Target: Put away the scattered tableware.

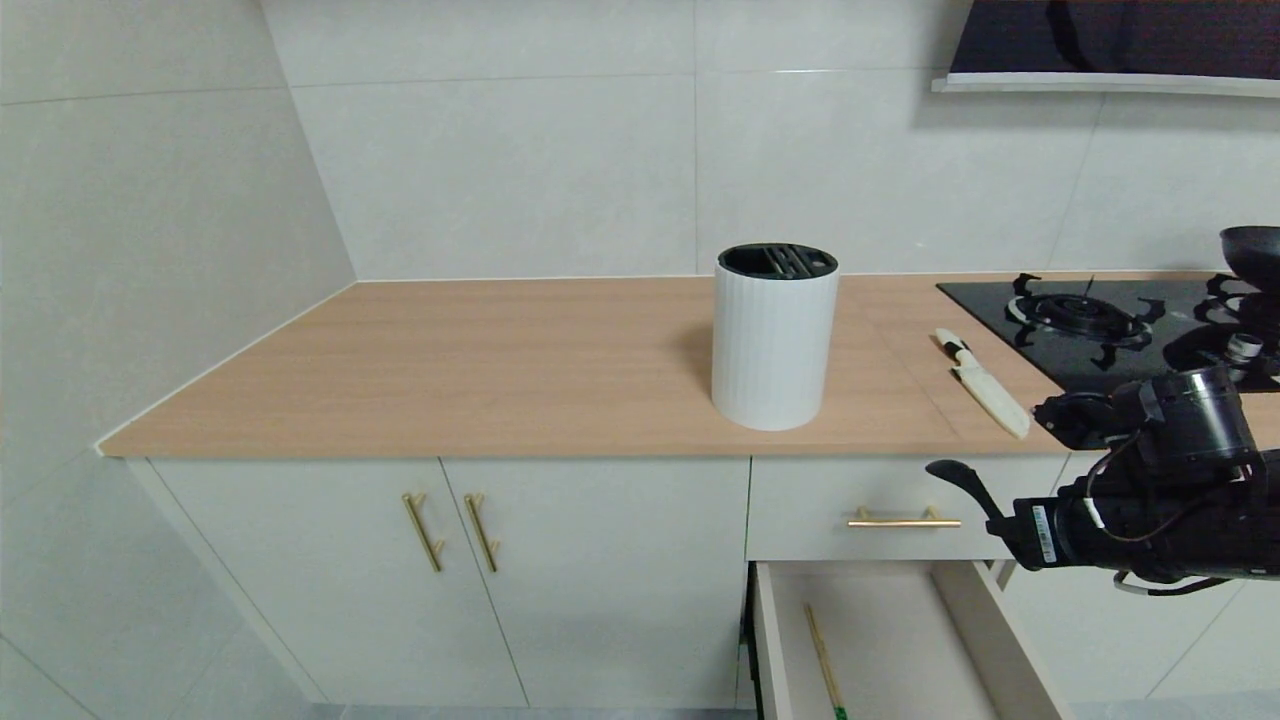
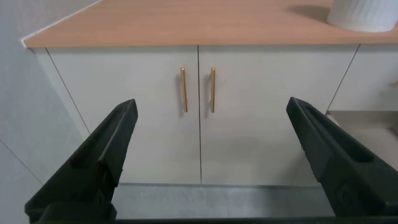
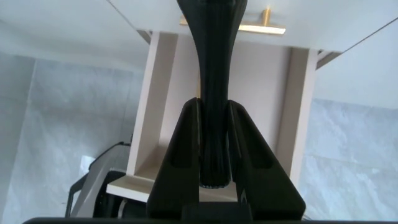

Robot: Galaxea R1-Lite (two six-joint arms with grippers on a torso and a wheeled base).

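My right gripper (image 1: 1012, 528) hangs in front of the cabinet at the right, above the pulled-out lower drawer (image 1: 772, 640), and is shut on a black utensil (image 1: 962, 482). The utensil's curved end sticks out to the left. In the right wrist view the fingers (image 3: 180, 149) clamp the utensil's slim black handle (image 3: 211, 56), which reaches out over the drawer (image 3: 144, 106). A pair of chopsticks (image 1: 822, 660) lies inside the drawer. A cream-coloured knife (image 1: 985, 385) lies on the wooden counter (image 1: 500, 360) beside the stove. My left gripper (image 2: 211, 112) is open and faces the cabinet doors.
A white ribbed knife holder (image 1: 773, 340) with a black slotted top stands mid-counter, and its base edge (image 2: 364, 12) shows past the left gripper. A black gas stove (image 1: 1090, 320) with a dark pot sits at the right. A closed upper drawer with a gold handle (image 1: 903, 520) is above the open one.
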